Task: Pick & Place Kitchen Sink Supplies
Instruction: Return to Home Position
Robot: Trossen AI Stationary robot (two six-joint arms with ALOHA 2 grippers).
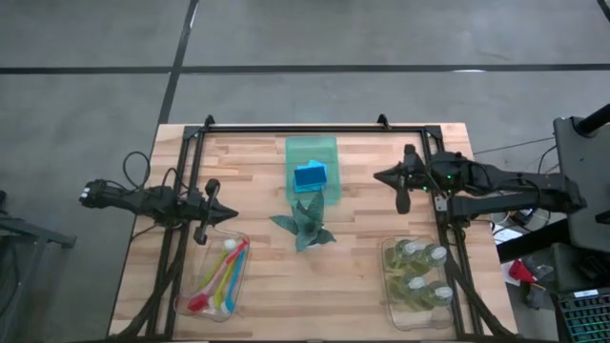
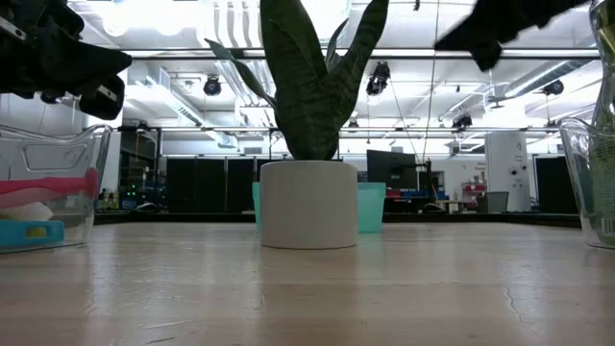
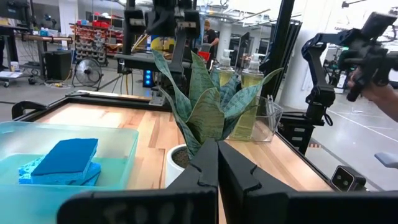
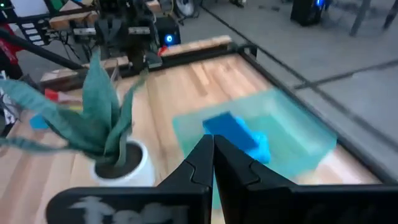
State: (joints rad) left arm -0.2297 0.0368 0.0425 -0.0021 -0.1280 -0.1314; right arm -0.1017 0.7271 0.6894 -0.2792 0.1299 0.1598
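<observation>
wooden table (image 1: pixel 315 295): slatted top, black frame rail along its far and side edges.

right clear bin (image 1: pixel 391 286): stands at the near right corner. it holds four soap bottles (image 1: pixel 416 283) of yellow-green liquid with white caps, upright, two by two, filling the bin.

left clear bin (image 1: pixel 240 272): stands at the near left, set slightly askew. it holds the long-handled brushes (image 1: pixel 221 276), red, yellow and blue, lying lengthwise side by side with handles overlapping.

green tray (image 1: pixel 312 148): translucent, at the far middle of the table. blue sponges (image 1: pixel 311 177) lie stacked at its near end; two are distinguishable in the left wrist view, the full count cannot be told.

plant (image 1: pixel 303 227): teal-green spiky leaves in a white pot, upright, just in front of the tray, between the two bins.

left gripper (image 1: pixel 232 215): raised above the table beside the left bin's far end, fingers (image 3: pixel 205 163) pressed together, grasping nothing.

right gripper (image 1: pixel 378 175): raised right of the tray, fingers (image 4: pixel 200 157) clenched together, empty.
</observation>
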